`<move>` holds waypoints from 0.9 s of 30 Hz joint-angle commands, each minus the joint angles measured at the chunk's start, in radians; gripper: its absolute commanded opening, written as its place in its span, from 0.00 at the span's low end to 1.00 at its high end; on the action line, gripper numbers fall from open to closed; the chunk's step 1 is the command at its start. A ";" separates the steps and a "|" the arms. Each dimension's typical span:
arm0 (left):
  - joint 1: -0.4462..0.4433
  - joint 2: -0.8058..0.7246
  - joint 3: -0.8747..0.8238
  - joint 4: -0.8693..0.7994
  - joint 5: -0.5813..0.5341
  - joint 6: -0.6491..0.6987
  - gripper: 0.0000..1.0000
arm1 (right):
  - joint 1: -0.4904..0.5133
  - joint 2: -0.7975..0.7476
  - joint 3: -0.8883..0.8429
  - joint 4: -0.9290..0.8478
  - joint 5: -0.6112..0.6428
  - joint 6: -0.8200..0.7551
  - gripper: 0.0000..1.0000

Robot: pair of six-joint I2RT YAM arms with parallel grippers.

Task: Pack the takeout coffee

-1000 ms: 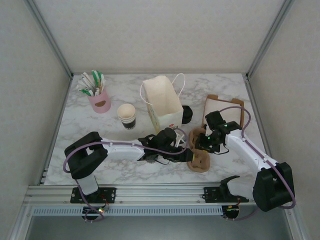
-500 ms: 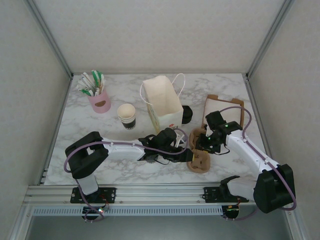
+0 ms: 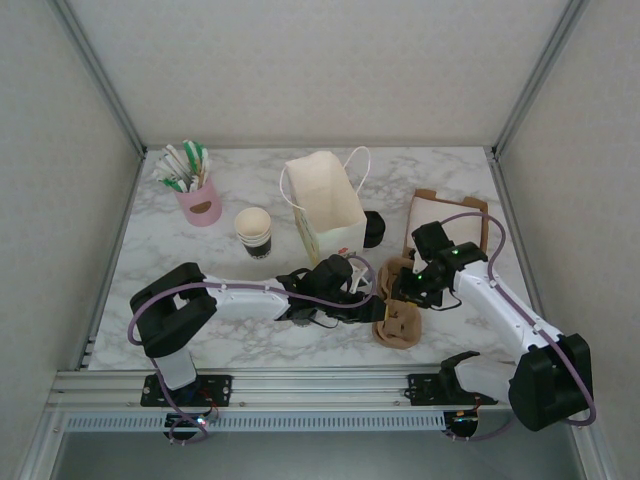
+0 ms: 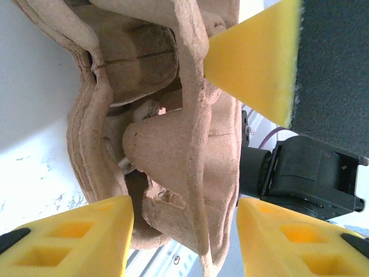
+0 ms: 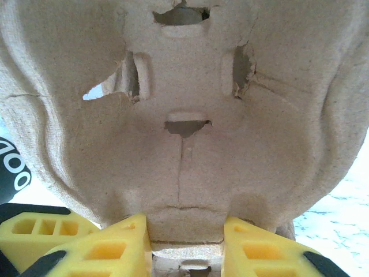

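Top view first: the paper bag (image 3: 325, 200) stands open-mouthed at mid-table, and everything hangs off it. A stack of paper cups stands upright just left of the bag's foot, its long axis vertical. That is my read, since its top looks cream from above, not dark. A squat black cylinder (image 3: 374, 228) tucks against the bag's right side. In front of the bag and to its right, both arms meet at the pulp carrier (image 3: 400, 322): the left gripper (image 3: 372, 303) is on its bag-side edge, the right gripper (image 3: 405, 290) at its middle. So the stack lies across the bag's front from both sets of jaws, and the left arm's base side is the nearer one.

Left wrist now: the left gripper (image 4: 183, 212) has its yellow pads apart on either side of the carrier (image 4: 167, 144), half open around a moulded ridge. A pad (image 4: 253, 63) of the other gripper pokes in at the top.

Right wrist: the right gripper (image 5: 185, 234) pinches a small tab on the carrier (image 5: 184, 86) rim, jaws closed on it (both hands busy, then). My call: one must let go before the coffee gets fetched.
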 commanded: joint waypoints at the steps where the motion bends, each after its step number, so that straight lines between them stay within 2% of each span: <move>1: 0.007 -0.020 0.016 0.034 -0.019 0.003 0.51 | 0.006 -0.009 0.026 -0.029 0.012 0.009 0.30; 9: 0.005 -0.137 0.034 -0.024 -0.061 0.049 0.59 | 0.007 0.017 0.045 -0.030 0.023 0.003 0.30; 16: 0.011 -0.306 0.026 -0.143 -0.170 0.127 0.76 | 0.013 0.058 0.065 -0.035 0.044 -0.006 0.30; 27: 0.116 -0.550 -0.073 -0.252 -0.314 0.194 0.90 | 0.046 0.144 0.096 -0.050 0.113 -0.001 0.30</move>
